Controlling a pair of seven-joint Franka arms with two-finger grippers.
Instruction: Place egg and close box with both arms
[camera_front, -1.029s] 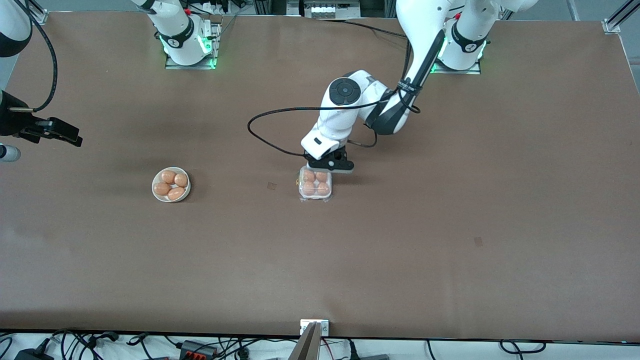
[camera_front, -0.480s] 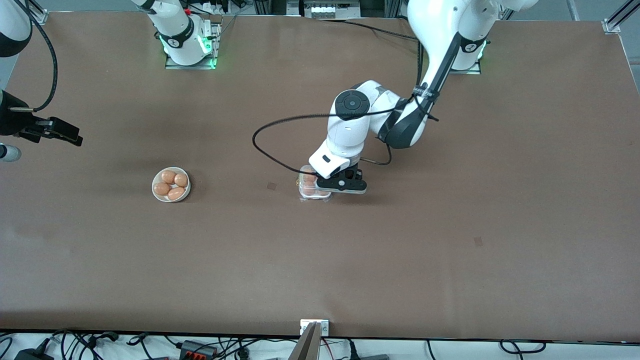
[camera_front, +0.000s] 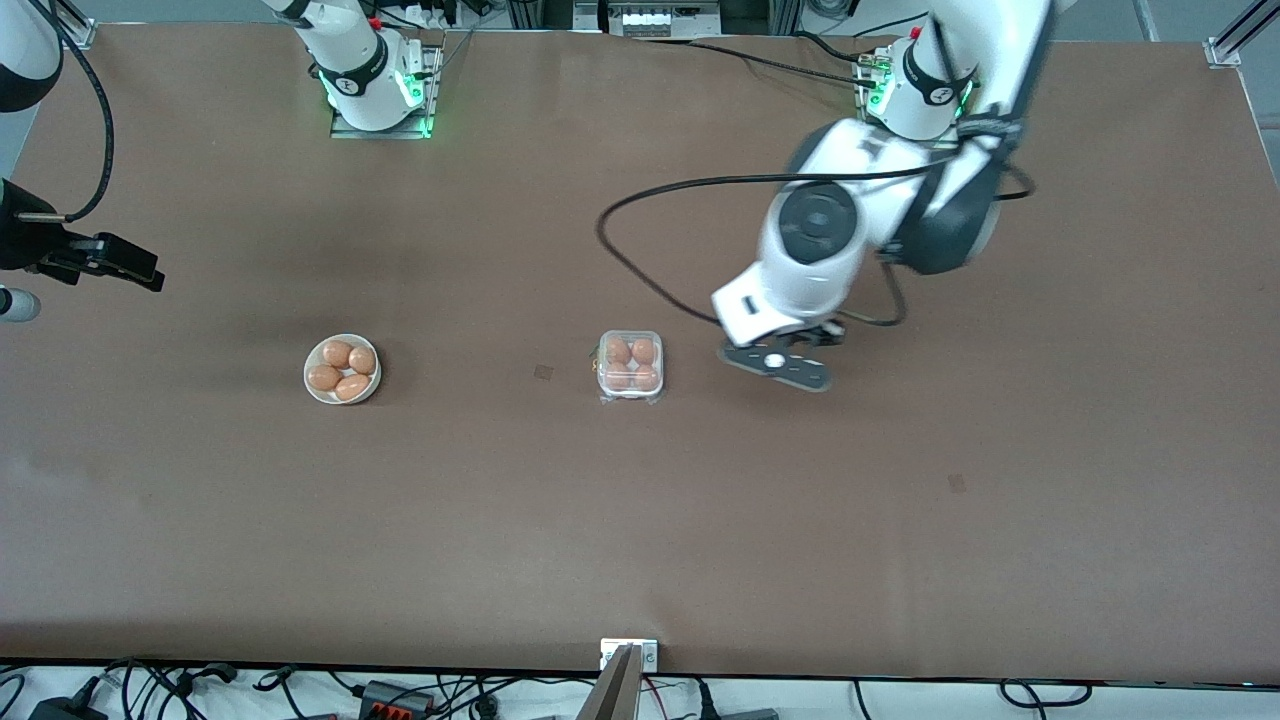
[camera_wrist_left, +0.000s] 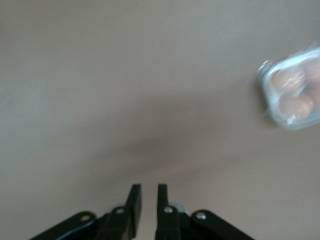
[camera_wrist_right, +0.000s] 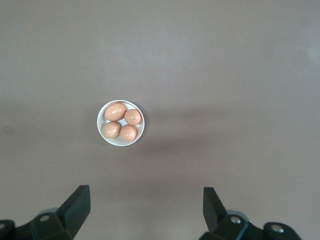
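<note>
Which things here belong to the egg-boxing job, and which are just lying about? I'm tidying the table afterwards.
Job:
box, lid down over four eggs
left gripper, over bare table beside the box, fingers slightly apart
right gripper, open, high over the bowl, waiting

Lying about:
bowl holding four spare eggs, toward the right arm's end

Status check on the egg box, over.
Left gripper empty, fingers slightly apart, over bare table beside box. Right gripper open, waiting. Box lid down, four eggs inside.
</note>
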